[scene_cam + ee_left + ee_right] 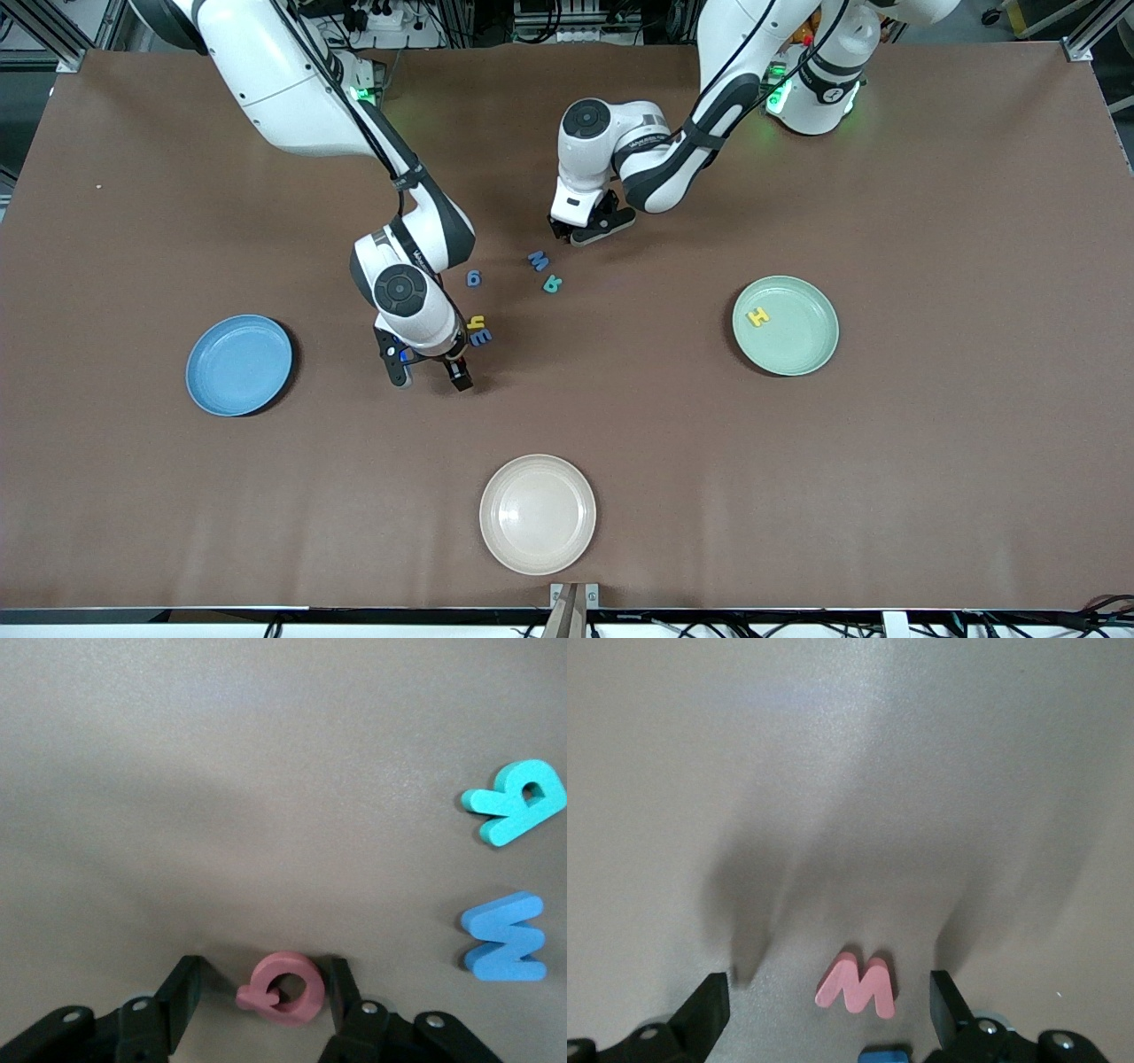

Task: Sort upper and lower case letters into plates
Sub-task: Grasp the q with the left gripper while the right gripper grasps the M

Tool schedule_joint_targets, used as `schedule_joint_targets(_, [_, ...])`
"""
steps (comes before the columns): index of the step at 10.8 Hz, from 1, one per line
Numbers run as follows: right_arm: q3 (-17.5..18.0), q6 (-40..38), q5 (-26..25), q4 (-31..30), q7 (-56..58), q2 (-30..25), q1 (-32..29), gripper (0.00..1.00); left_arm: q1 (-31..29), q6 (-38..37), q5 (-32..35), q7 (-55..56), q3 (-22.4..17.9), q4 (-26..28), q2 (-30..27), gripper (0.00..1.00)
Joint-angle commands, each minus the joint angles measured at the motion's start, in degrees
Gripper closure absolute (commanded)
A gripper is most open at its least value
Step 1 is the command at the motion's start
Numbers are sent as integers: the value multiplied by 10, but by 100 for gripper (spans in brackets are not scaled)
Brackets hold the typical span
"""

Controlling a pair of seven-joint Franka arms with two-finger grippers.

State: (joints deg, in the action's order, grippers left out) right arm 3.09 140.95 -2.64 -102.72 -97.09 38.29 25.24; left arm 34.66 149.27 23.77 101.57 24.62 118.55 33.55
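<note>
My left gripper [571,235] is down at the table with a pink ring-shaped letter [285,987] between its fingers. One finger touches the letter and the other stands a little apart. My right gripper [425,377] is open, low over a pink M [859,986] lying flat between its fingers. A blue M [538,260] and a teal letter [553,283] lie beside the left gripper. A blue letter [474,278], a yellow letter [477,322] and a blue E [480,337] lie by the right gripper. The mint green plate [797,346] holds a yellow H [757,316]. The blue plate [239,364] holds nothing.
A cream-white plate [538,513] sits near the table's front edge, nearest the front camera. Both forearms hang over the back part of the table, to either side of the loose letters.
</note>
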Motion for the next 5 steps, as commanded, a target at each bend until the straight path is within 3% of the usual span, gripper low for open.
schedule_joint_targets(1, [2, 9, -5, -5, -18, 2, -1, 0, 0, 8, 22, 28, 3, -2, 1, 36])
schedule_joint_targets(2, [2, 13, -6, -6, -18, 5, -2, 0, 0, 8, 22, 28, 3, -3, 1, 48])
schedule_joint_targets(4, [2, 44, -6, -21, -31, 4, -1, 0, 1, 8, 22, 28, 3, -5, 3, 60])
schedule_joint_targets(5, [2, 46, -7, -21, -34, 4, -1, 0, 0, 8, 19, 28, 3, -5, 4, 61])
